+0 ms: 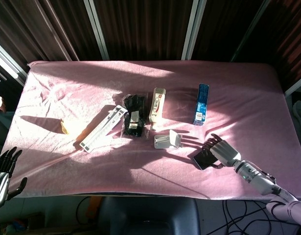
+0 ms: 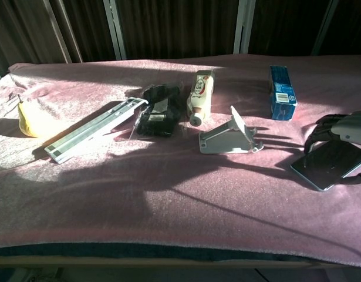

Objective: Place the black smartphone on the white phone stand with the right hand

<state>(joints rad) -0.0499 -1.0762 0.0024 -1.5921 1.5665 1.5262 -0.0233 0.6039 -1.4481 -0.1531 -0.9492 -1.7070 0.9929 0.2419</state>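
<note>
The black smartphone (image 1: 204, 159) (image 2: 329, 165) sits low over the pink cloth at the front right, its left corner tilted down. My right hand (image 1: 222, 151) (image 2: 346, 127) grips it, fingers curled over its far edge and the thumb under its near edge. The white phone stand (image 1: 168, 140) (image 2: 227, 138) stands just left of the phone, its slanted plate facing right, with a small gap between them. My left hand (image 1: 3, 169) hangs off the table's front left corner, fingers spread and holding nothing.
A blue box (image 1: 202, 103) (image 2: 282, 91) lies behind the right hand. A white tube (image 2: 201, 94), a black pouch (image 2: 159, 111) and a long white bar (image 2: 95, 130) lie behind and left of the stand. A yellow pear (image 2: 26, 120) sits at far left.
</note>
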